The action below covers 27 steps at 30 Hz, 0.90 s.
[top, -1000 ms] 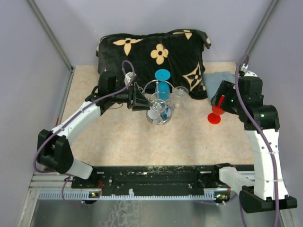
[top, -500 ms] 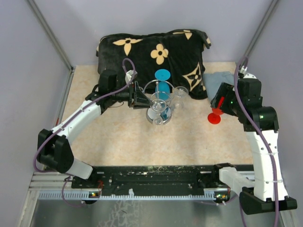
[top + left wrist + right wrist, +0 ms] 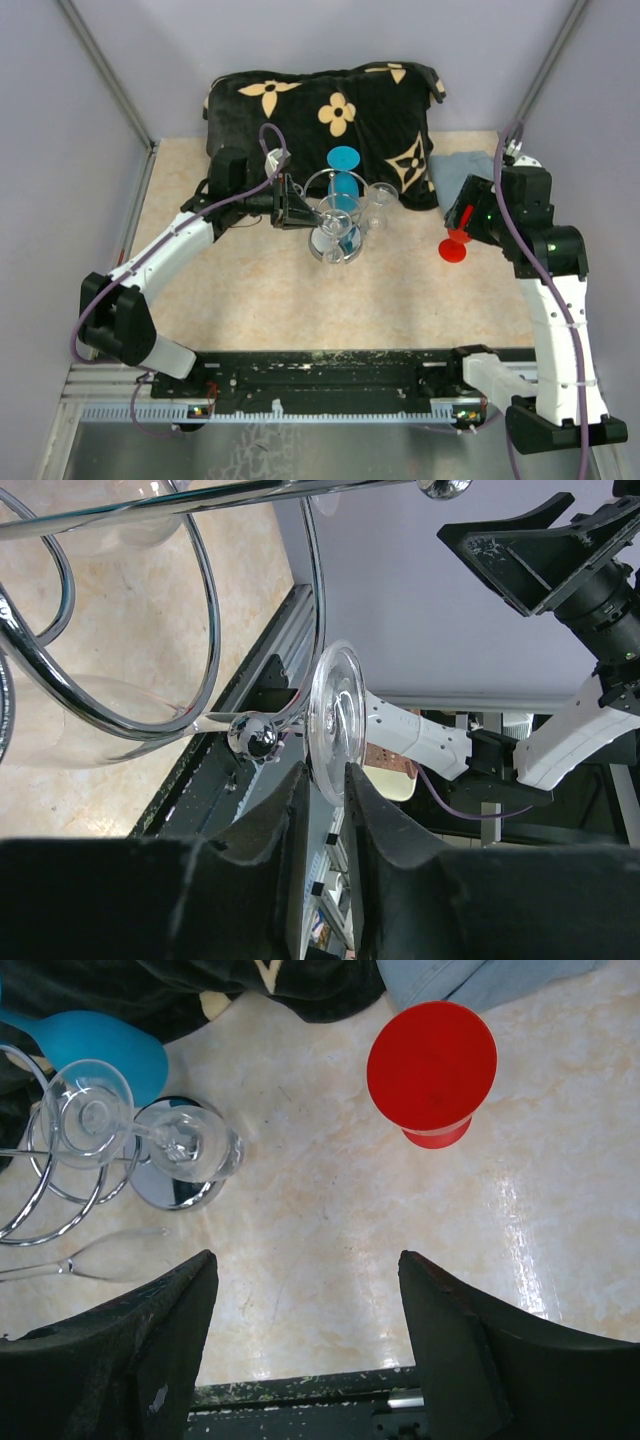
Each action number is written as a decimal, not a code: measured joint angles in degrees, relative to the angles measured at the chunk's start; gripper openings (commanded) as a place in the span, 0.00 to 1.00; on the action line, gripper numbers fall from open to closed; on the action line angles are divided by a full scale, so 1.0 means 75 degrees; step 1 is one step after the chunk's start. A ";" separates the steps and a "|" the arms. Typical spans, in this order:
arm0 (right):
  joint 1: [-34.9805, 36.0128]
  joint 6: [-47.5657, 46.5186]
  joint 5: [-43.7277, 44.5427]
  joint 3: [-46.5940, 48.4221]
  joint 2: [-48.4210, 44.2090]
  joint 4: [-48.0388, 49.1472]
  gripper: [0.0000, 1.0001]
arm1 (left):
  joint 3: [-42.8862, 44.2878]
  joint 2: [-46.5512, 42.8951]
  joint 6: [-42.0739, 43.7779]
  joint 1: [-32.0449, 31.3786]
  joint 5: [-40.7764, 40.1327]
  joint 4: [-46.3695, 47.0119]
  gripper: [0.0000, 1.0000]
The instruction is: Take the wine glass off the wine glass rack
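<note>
The wine glass rack [image 3: 336, 247] stands mid-table, a silver wire stand [image 3: 205, 630] on a round shiny base [image 3: 180, 1188]. A clear wine glass [image 3: 325, 213] hangs on its front side, foot pointing outward. My left gripper [image 3: 303, 212] is at that foot. In the left wrist view the clear round foot [image 3: 335, 705] sits between the fingertips of the left gripper [image 3: 325, 772], jaws narrow with a slight gap. The bowl [image 3: 90, 730] lies within the wire loops. My right gripper [image 3: 462, 215] hovers to the right, and the right wrist view shows this gripper [image 3: 305, 1255] wide open and holding nothing.
A red glass [image 3: 453, 247] stands below the right gripper, seen as a red disc [image 3: 432, 1065]. A blue glass [image 3: 343, 160] and another clear glass [image 3: 380, 195] sit on the rack's far side. A black flowered cushion [image 3: 300, 110] and a blue cloth [image 3: 460, 170] lie behind.
The left jaws have narrowed around the foot of the clear glass, and that gripper shifted slightly. The right arm and the red glass stayed put.
</note>
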 measured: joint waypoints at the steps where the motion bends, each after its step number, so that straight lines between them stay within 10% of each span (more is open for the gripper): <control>1: 0.0000 0.0000 0.0000 -0.0023 -0.0003 0.0009 0.73 | 0.0000 0.0000 0.0003 0.0000 -0.0003 0.0000 0.21; 14: 0.0000 0.0000 -0.0006 -0.0087 -0.0035 0.0023 0.73 | 0.0000 0.0000 0.0023 0.0003 -0.0009 -0.0026 0.00; 27: 0.0000 0.0000 -0.0012 -0.0134 -0.0105 0.0026 0.73 | -0.0029 -0.0157 0.0108 0.0003 -0.0009 -0.0184 0.00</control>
